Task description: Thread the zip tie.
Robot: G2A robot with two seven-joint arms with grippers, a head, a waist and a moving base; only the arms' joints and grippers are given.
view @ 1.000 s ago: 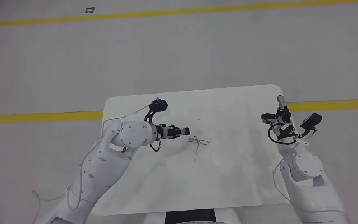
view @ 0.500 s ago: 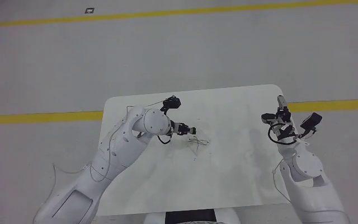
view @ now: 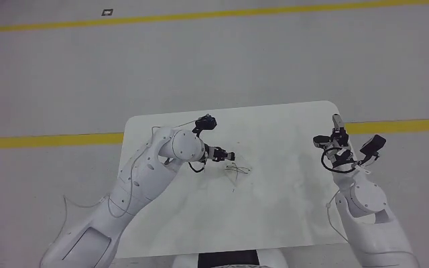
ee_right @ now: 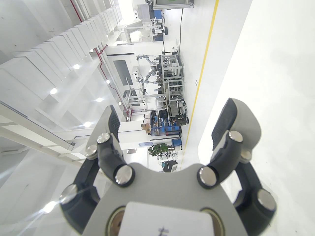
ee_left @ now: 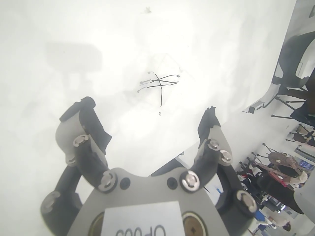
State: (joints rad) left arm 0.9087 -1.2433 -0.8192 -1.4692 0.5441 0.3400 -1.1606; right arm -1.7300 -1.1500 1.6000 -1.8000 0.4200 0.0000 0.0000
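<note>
The smooth white table with rounded corners [view: 288, 208] stands on a pale grey floor [view: 268, 60]. The left gripper [ee_left: 147, 106] hangs low over the table's left-centre with its black-padded fingers spread wide and nothing between them. Just past its tips lies the zip tie tangle [ee_left: 160, 84], a few thin dark and pale plastic strands crossing one another flat on the surface, untouched. The right gripper [ee_right: 172, 114] sits at the table's right edge, well apart from the tangle, fingers wide and empty. Two yellow floor lines [view: 201, 15] run beyond the table.
</note>
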